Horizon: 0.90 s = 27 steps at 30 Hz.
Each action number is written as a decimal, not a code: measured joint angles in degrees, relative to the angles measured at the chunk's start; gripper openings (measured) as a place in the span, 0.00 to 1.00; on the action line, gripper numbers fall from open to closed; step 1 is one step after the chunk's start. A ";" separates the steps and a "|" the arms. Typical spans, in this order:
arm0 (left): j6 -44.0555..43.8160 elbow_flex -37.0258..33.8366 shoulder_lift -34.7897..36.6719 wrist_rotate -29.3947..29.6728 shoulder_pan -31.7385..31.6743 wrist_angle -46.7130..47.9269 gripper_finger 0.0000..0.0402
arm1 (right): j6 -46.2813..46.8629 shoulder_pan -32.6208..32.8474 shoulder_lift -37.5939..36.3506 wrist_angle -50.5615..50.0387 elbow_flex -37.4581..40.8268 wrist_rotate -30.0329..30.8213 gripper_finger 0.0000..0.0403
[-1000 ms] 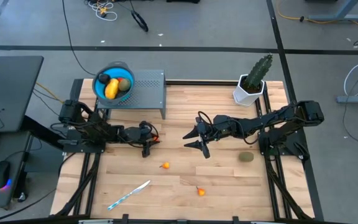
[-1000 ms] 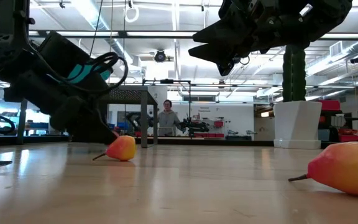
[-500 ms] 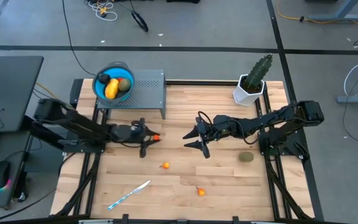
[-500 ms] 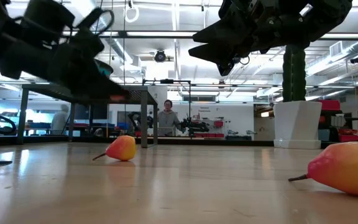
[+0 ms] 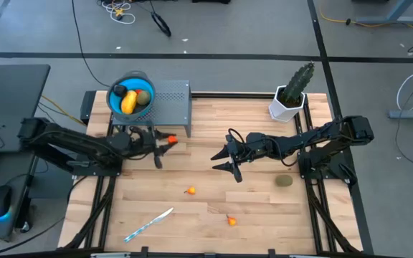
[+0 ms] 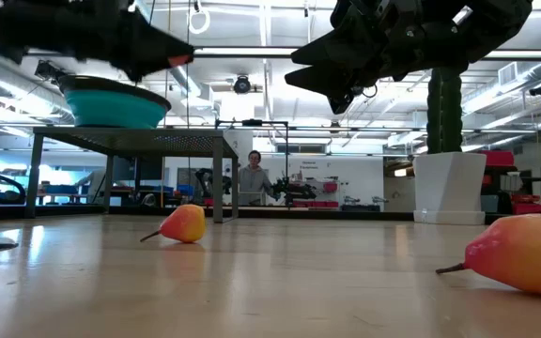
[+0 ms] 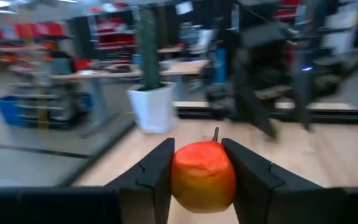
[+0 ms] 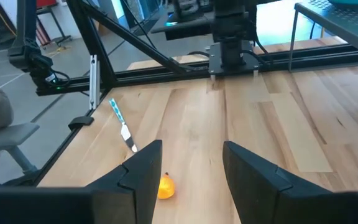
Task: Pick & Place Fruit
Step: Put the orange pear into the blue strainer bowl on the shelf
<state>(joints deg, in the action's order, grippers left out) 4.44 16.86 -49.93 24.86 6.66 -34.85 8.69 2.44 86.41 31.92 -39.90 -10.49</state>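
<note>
My left gripper (image 5: 165, 140) hangs above the table just in front of the grey stand and is shut on a small orange-red fruit (image 5: 171, 139). The blue bowl (image 5: 115, 106) on the stand holds the yellow-orange oblong (image 5: 128, 104), an olive oval (image 5: 143, 97) and the black ball (image 5: 120, 90). Two more orange-red pieces (image 5: 190, 190) (image 5: 231, 221) and an olive oval (image 5: 284, 181) lie on the wooden table. My right gripper (image 5: 224, 161) hovers open over the table's middle, touching nothing. My left gripper pinches the orange-red fruit (image 7: 202, 177) between its two fingers (image 7: 156, 174), one on each side. The fingers come about level from the table's left. The fruit is lifted clear of the table, its thin stem (image 7: 215, 133) pointing away past the fingertips.
The grey perforated stand (image 5: 172, 100) stands at the far left of the table. A cactus in a white pot (image 5: 290, 93) stands at the far right corner. A slim white-and-blue stick (image 5: 149, 224) lies near the front left. A person (image 6: 254, 178) stands in the room beyond.
My left gripper has risen from just above the table and moved toward the far-left, closer to the stand and bowl, carrying the orange-red fruit with it. In the low view it has climbed from table height to above the bowl's rim.
</note>
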 joint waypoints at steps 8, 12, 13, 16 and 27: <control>9.01 16.95 2.42 19.91 -0.69 25.71 0.33 | -0.17 0.00 0.00 0.00 0.00 2.96 0.45; 13.65 19.91 2.55 28.93 -2.98 27.35 0.32 | -0.17 0.04 0.02 -0.11 0.00 2.90 0.45; 14.83 19.84 2.90 30.11 -3.83 27.52 0.32 | -0.17 0.04 0.02 -0.48 0.00 2.92 0.45; 16.67 19.18 4.00 33.67 -7.35 27.91 0.34 | -0.17 0.04 0.02 -2.02 0.00 2.91 0.45; 11.84 16.68 8.85 32.32 -23.21 31.56 0.32 | -0.15 0.02 0.02 -1.67 0.00 2.92 0.45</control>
<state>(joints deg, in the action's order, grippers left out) 16.28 33.54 -41.08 57.18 -16.55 -3.29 8.54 2.46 86.43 30.26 -39.90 -7.57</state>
